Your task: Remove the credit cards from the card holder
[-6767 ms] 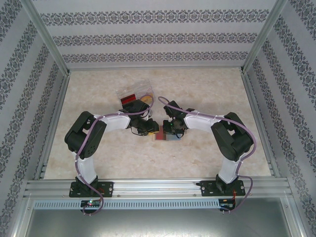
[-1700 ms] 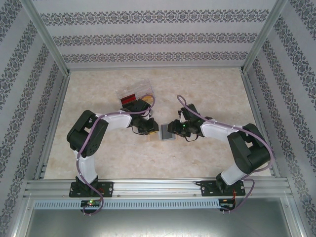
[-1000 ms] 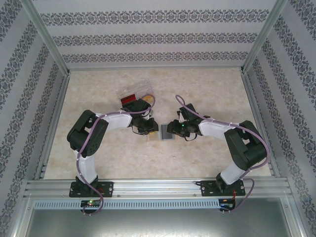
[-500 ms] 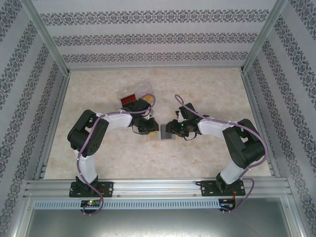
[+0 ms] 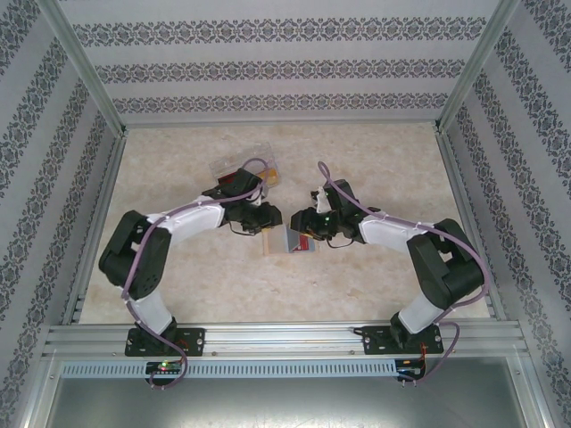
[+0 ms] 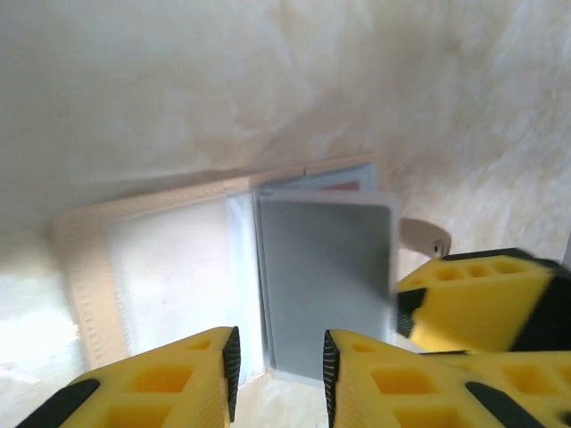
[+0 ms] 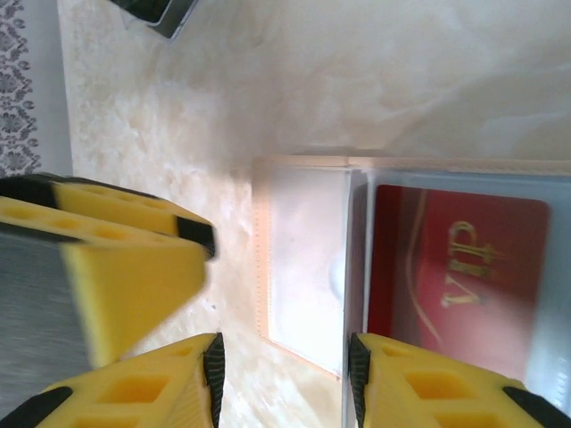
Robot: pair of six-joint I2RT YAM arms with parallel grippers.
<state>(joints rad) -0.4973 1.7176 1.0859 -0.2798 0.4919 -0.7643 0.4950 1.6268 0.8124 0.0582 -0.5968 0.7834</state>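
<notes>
The card holder (image 5: pixel 292 241) lies open on the table between both grippers. In the left wrist view it shows a pale clear-pocket panel (image 6: pixel 169 276) with a peach stitched edge and a grey leaf (image 6: pixel 326 276) beside it. The right wrist view has a red credit card (image 7: pixel 455 276) with gold "VIP" letters inside a clear sleeve of the holder (image 7: pixel 303 259). My left gripper (image 6: pixel 281 379) hovers open over the holder's far edge. My right gripper (image 7: pixel 284 383) is open too, one finger over the red card's sleeve. In the top view the left gripper (image 5: pixel 270 220) and the right gripper (image 5: pixel 302 223) nearly meet.
A clear plastic compartmented box (image 5: pixel 243 175) with red and yellow contents sits just behind the left gripper; its corner (image 7: pixel 156 11) shows in the right wrist view. Patterned walls and metal rails fence the marble-look table (image 5: pixel 375 160).
The left arm has stretched out, its elbow swinging left and its gripper going slightly farther back. The right gripper edged back as well. The holder now shows red next to its grey leaf.
</notes>
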